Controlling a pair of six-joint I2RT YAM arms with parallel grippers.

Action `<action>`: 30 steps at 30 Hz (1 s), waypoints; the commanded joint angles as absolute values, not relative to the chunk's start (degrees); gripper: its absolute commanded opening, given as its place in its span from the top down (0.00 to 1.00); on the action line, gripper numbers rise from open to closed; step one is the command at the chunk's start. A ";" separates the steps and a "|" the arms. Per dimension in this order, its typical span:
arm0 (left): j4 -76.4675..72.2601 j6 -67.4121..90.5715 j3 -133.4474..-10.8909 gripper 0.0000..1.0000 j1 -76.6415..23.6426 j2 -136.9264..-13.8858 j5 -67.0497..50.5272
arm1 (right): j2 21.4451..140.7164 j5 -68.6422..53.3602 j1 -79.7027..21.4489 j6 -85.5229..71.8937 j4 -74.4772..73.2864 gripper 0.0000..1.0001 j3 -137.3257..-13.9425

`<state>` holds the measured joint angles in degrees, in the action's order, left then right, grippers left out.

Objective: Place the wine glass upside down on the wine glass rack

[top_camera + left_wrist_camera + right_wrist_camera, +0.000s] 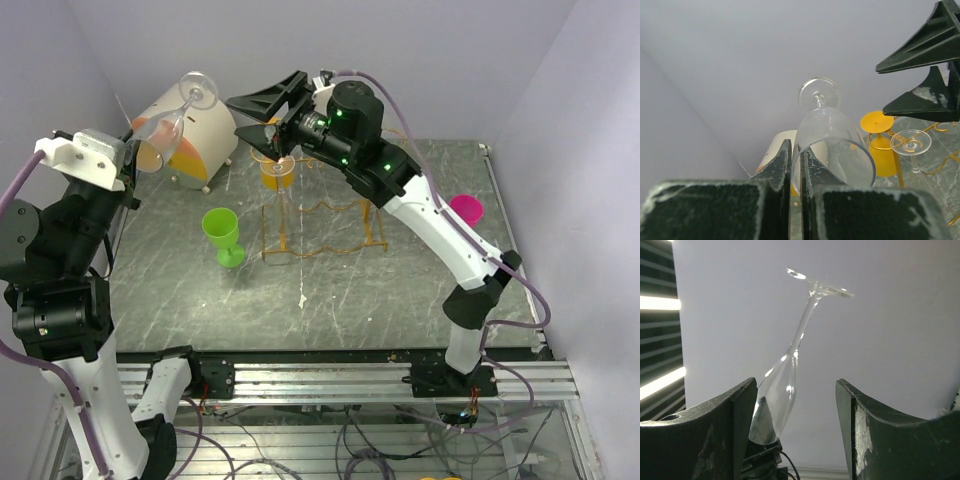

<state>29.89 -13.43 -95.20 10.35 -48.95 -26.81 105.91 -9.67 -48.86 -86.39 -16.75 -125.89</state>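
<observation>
1 wine glass (170, 125), inverted, rim pinched by left gripper (795, 167); right gripper (236, 115) wide, empty; next likely handover toward wine glass rack (320, 215).

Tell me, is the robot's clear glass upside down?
Upside down, tilted: the clear wine glass has its foot up, its rim pinched by the left gripper.

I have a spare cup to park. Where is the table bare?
The near strip of the table, in front of the green goblet and the wine glass rack, is nearly bare. Crowded: the back left, where the open right gripper hangs near the yellow glass in the rack and the left gripper holds the clear wine glass.
</observation>
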 commanded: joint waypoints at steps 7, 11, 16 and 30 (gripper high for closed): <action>24.99 -12.47 -96.00 0.93 11.27 -48.14 -30.12 | 114.50 -8.63 -52.31 -90.68 -10.51 0.37 -137.84; 25.36 -12.06 -96.29 0.93 11.36 -48.95 -31.34 | 117.51 -8.81 -53.23 -92.11 -9.08 0.37 -140.16; 23.17 -11.17 -95.03 0.93 11.42 -48.56 -32.13 | 117.91 -8.86 -53.49 -93.60 -7.57 0.38 -137.87; 18.24 -9.17 -89.27 0.93 12.12 -46.33 -33.22 | 119.37 -7.40 -54.77 -98.41 -2.83 0.63 -138.48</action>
<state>24.12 -10.22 -90.85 11.22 -47.90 -32.75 118.89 -8.67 -54.17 -96.49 -6.11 -137.71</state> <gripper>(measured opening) 0.112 0.410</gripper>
